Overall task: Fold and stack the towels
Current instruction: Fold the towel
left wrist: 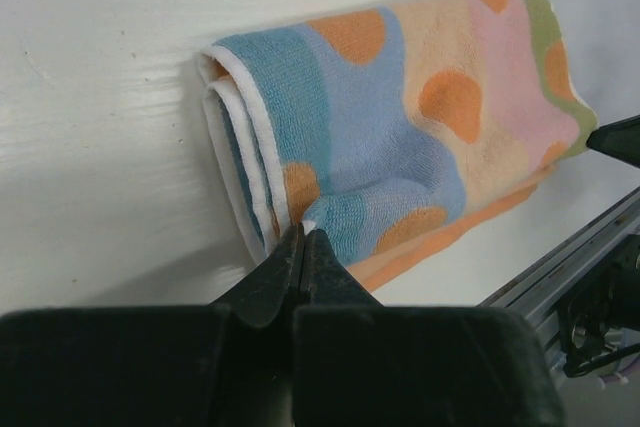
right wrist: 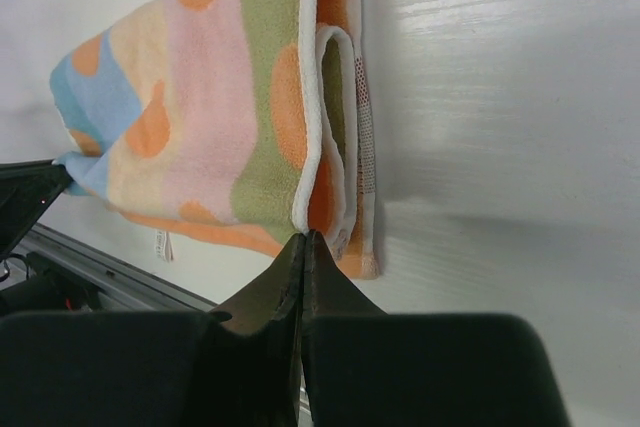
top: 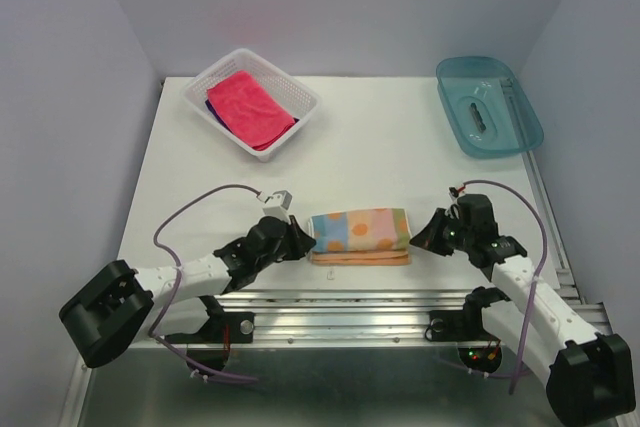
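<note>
spotted towel (top: 360, 230) pinched, purple towel (top: 211, 105) mostly hidden

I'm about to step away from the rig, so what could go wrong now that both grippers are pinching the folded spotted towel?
The left gripper is shut on only a sliver of the spotted towel hem, so it may slip free on lifting.
The right gripper pinches the layered end at its near edge; it might catch only some layers, letting the fold sag open.
The towel lies near the aluminium rail; pulling towards the bases could snag it.
</note>
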### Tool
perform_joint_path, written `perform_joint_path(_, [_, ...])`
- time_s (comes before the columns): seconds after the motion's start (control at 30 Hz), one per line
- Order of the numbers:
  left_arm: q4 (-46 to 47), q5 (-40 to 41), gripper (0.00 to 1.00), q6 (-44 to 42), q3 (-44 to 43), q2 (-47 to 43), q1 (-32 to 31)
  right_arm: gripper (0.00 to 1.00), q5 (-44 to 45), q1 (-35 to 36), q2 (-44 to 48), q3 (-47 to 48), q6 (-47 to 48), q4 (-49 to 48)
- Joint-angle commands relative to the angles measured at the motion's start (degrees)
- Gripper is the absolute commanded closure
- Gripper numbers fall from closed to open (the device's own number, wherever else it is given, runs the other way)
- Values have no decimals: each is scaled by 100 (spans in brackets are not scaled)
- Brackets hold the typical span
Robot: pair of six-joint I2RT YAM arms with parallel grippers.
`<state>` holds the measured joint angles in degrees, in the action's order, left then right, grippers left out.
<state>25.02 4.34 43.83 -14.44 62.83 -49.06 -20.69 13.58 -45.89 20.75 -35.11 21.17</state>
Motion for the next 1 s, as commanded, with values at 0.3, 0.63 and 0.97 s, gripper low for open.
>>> perform_joint_path(0.3, [153,-319,100,240,283,-657,-121,99,215,48,467,157,-338,309])
perform_joint_path(0.63, [118,-372,96,327,415,-465,-139,97,197,48,423,-19,-461,247])
perform_joint_path(0.97, [-663,-539,35,556,293,-982,-227,43,486,48,834,253,-611,844])
